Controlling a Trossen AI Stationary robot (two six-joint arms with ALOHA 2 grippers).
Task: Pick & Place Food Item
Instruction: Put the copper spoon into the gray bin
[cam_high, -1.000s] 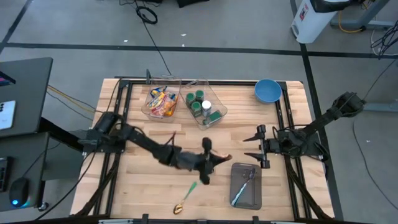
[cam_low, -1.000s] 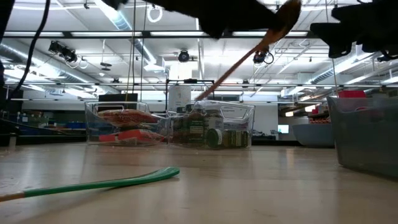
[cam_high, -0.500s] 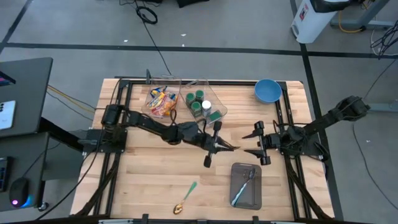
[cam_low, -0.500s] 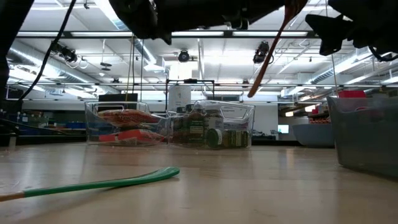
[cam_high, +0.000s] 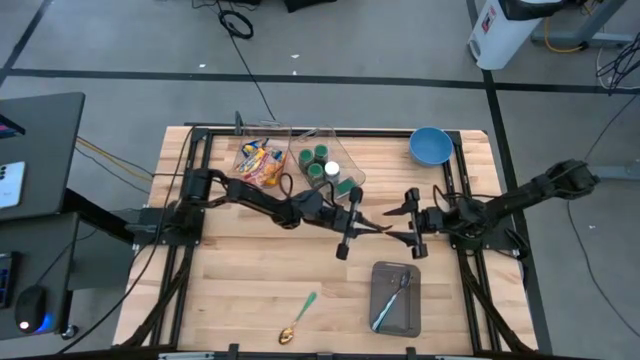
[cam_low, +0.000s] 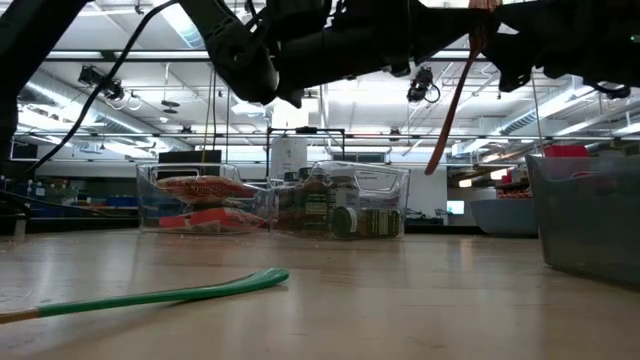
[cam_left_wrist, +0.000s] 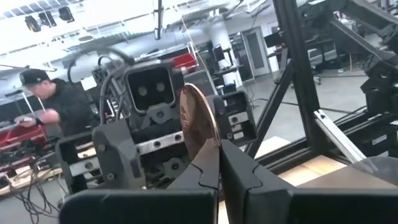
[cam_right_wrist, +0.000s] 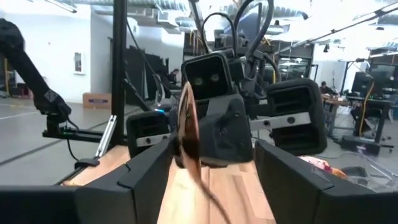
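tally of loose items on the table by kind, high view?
Spoons: 3, copper spoon held in the left claw, green-handled spoon on the wood, one in the grey tray
Clear bins: 2, snack bin, jar bin
Blue bowl: 1
Grey tray: 1
Total: 7

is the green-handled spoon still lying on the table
Yes, the green-handled spoon lies flat on the wooden table, apart from both grippers.

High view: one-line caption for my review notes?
Mid-table handover: left gripper shut on a copper spoon, held between the open right gripper.
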